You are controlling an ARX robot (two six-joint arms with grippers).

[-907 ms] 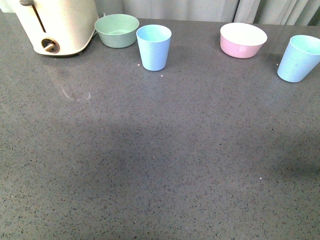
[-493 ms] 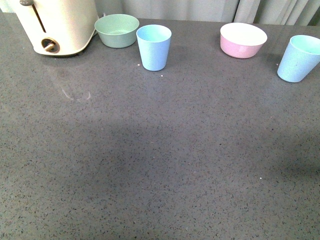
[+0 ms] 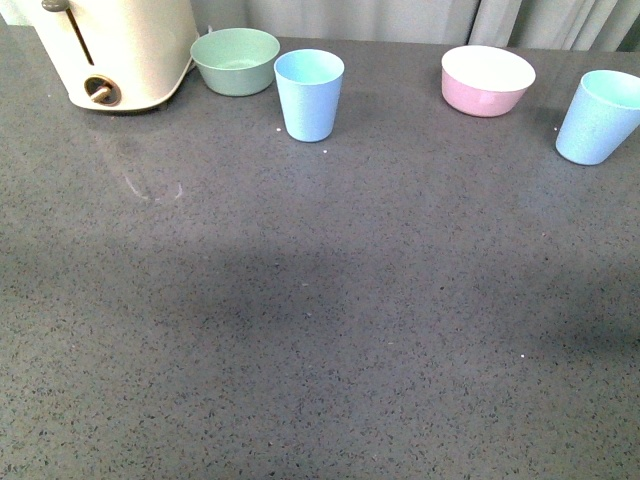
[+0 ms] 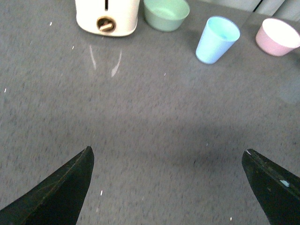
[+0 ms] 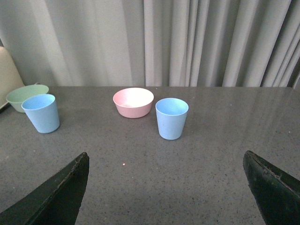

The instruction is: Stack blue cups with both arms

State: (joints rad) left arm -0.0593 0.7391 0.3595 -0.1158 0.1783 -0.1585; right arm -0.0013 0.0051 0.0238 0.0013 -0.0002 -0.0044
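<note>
Two light blue cups stand upright and apart on the grey countertop. One blue cup (image 3: 309, 94) is at the back centre-left beside the green bowl; it also shows in the left wrist view (image 4: 217, 39) and right wrist view (image 5: 41, 113). The other blue cup (image 3: 601, 116) stands at the far right, past the pink bowl, and shows ahead of my right gripper (image 5: 167, 159) as the nearer cup (image 5: 171, 118). My left gripper (image 4: 168, 157) is open over bare counter, far short of the cups. My right gripper is open too, holding nothing. Neither arm shows in the front view.
A cream toaster (image 3: 115, 50) stands at the back left. A green bowl (image 3: 235, 60) sits beside it, and a pink bowl (image 3: 487, 79) sits between the cups. Grey curtains (image 5: 187, 42) hang behind the counter's back edge.
The front view has shifted by about a pixel. The cups and bowls stand where they were.
</note>
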